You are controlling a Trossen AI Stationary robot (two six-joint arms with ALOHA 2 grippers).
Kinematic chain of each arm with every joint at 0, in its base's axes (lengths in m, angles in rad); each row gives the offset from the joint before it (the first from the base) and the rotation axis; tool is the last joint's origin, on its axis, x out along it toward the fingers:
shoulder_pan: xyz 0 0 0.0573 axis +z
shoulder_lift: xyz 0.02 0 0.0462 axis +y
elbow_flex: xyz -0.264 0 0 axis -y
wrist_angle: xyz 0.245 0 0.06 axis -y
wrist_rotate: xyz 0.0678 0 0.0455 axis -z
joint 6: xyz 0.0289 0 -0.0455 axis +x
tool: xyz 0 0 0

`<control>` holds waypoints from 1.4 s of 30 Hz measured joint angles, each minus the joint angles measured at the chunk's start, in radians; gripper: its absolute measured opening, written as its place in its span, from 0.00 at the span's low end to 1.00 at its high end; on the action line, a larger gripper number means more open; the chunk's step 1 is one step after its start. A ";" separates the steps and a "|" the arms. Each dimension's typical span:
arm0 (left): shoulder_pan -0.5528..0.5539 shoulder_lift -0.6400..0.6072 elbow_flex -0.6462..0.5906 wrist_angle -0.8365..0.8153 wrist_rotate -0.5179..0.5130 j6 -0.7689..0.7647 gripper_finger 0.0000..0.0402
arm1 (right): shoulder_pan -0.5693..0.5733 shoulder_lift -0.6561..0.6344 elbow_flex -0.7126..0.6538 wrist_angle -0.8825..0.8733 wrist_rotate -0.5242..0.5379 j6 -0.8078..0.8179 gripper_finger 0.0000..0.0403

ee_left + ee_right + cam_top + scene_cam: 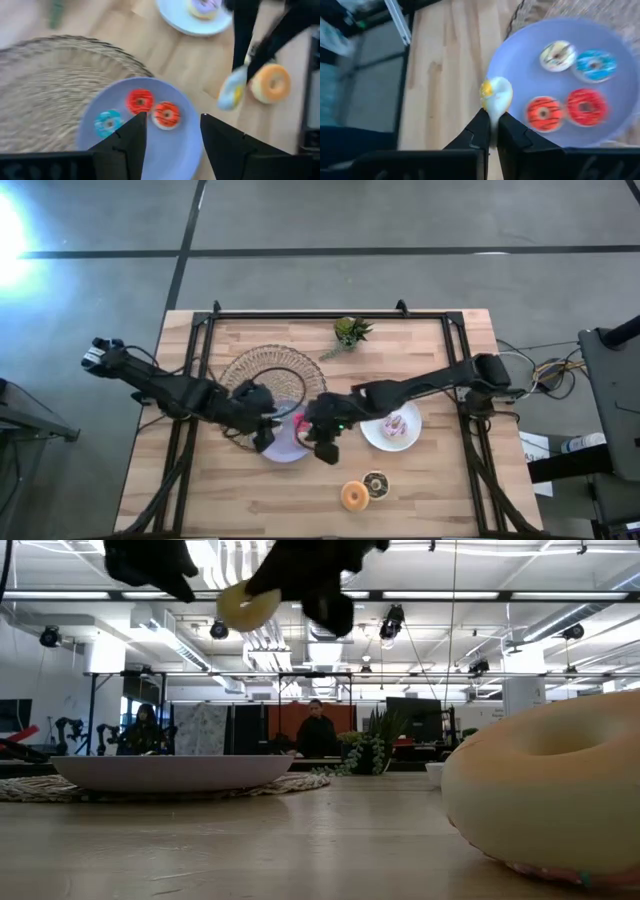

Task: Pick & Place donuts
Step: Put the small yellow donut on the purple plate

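Note:
My right gripper [490, 131] is shut on a small yellow-and-white donut [495, 96] in the air just off the lilac plate's [520, 60] rim. The plate holds a pale donut [557, 55], a teal one [594, 65], a red one [587, 106] and an orange-red one [545, 112]. My left gripper [172, 135] is open and empty above the same plate [285, 448]. A pink sprinkled donut [394, 425] lies on the white plate [372, 438]. An orange donut [354, 496] and a chocolate-brown one [377, 484] lie on the table near its front edge. My right gripper pinches the yellow-and-white donut by its rim [492, 114] between its two fingertips. The fingers slant down from the table's right side. The donut stands on edge past the fingertips and is lifted clear of the table, as the low view [248, 605] shows.
The lilac plate rests on a woven round mat [262, 375]. A small green plant [350, 332] stands at the far edge. The two grippers [262, 430] [325, 445] are close together over the plate. People sit in the room beyond the table [318, 730].

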 joint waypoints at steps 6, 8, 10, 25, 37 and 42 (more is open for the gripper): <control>-0.121 -0.074 0.000 -0.131 -0.210 -0.180 0.40 | -0.042 0.135 0.024 0.116 -0.128 0.176 0.05; -0.166 -0.092 0.000 -0.170 -0.259 -0.248 0.40 | -0.048 0.185 0.061 0.127 -0.149 0.192 0.05; -0.206 -0.107 0.000 -0.201 -0.313 -0.308 0.40 | -0.051 0.232 0.115 0.127 -0.157 0.194 0.05; -0.286 -0.115 -0.033 -0.291 -0.382 -0.438 0.40 | -0.061 0.568 0.570 -0.232 -0.180 0.140 0.05; -0.287 -0.118 -0.084 -0.300 -0.382 -0.456 0.40 | -0.060 0.590 0.682 -0.476 0.003 -0.030 0.29; -0.287 -0.120 -0.084 -0.300 -0.385 -0.447 0.40 | -0.058 0.582 0.702 -0.559 0.112 -0.122 0.42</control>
